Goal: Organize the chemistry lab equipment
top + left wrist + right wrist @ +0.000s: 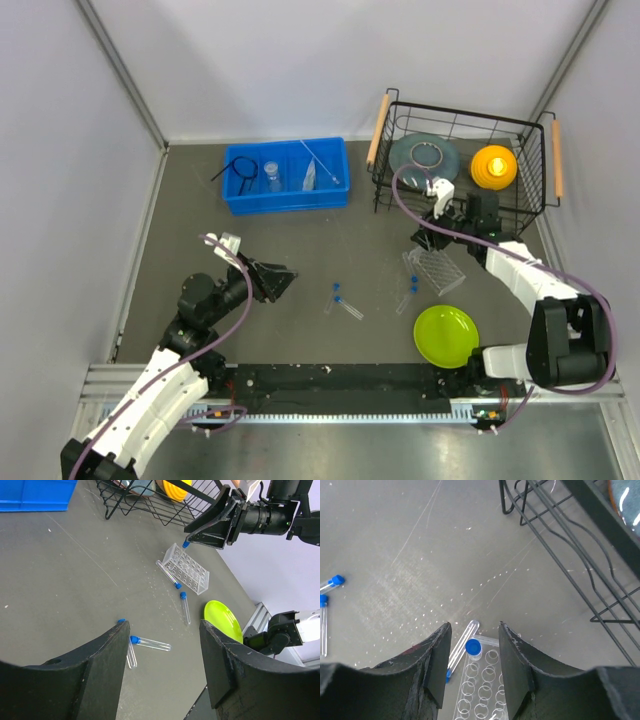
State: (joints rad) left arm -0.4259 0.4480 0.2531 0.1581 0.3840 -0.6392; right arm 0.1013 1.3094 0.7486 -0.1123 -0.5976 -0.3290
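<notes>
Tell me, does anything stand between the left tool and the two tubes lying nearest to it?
Nothing visible does. Only bare table lies between the left tool and those two tubes; its jaws stand open.

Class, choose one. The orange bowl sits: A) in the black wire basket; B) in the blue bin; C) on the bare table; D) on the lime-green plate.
A: in the top view the orange bowl sits inside the black wire basket, beside the grey dish.
</notes>
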